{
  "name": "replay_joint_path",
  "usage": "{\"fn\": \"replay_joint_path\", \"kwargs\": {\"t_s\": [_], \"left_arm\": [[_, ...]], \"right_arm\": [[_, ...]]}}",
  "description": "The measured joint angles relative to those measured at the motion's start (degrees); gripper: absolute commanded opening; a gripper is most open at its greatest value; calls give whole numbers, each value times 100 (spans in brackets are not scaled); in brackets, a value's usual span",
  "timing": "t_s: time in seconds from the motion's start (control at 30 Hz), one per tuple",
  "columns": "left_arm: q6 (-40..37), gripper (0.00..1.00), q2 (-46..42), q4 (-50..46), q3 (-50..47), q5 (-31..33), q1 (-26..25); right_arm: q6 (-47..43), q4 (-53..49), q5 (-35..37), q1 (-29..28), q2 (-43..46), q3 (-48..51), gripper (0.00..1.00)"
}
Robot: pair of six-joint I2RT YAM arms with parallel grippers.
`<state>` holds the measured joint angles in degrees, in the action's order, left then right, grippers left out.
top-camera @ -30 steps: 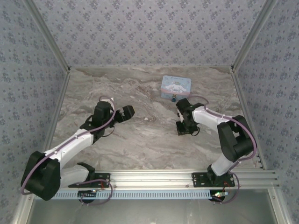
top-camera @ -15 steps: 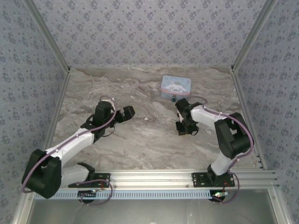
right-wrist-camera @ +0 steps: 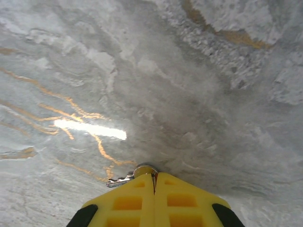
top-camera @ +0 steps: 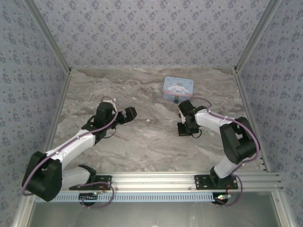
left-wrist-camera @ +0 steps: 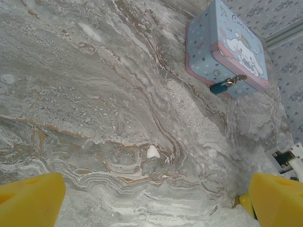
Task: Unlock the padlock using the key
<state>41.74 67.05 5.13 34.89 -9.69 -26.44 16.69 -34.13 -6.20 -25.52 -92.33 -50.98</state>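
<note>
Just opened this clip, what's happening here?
The right pincer is shut on a small metal key, low over the marble table. The padlock hangs on the side of the blue tin at the far end, not yet reached. The left pincer is open, holding nothing, facing the tin.

- Pale wallpaper [top-camera: 151, 28] with a small blue floral print covers the back and side walls.
- The grey marbled surface [top-camera: 142, 146] has tan veins.
- Aluminium rails [top-camera: 156, 179] run along the near edge, and metal posts [top-camera: 47, 40] stand at the corners.
- A bright glare patch [right-wrist-camera: 90, 128] lies on the surface.
</note>
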Motion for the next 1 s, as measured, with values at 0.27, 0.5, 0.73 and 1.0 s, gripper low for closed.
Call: {"fn": "replay_joint_path", "kwargs": {"t_s": [0.27, 0.5, 0.73, 1.0], "left_arm": [[79, 95, -179, 201, 0, -234, -17], [157, 82, -181, 415, 92, -575, -289], [153, 70, -284, 518, 380, -664, -619], [1106, 63, -155, 422, 756, -658, -706]], "right_arm": [[898, 1379, -686, 2, 1060, 791, 0], [2170, 3058, -951, -219, 1768, 1082, 0], [2924, 4052, -813, -660, 1996, 1051, 0], [2533, 4459, -98, -1305, 1998, 918, 0]]}}
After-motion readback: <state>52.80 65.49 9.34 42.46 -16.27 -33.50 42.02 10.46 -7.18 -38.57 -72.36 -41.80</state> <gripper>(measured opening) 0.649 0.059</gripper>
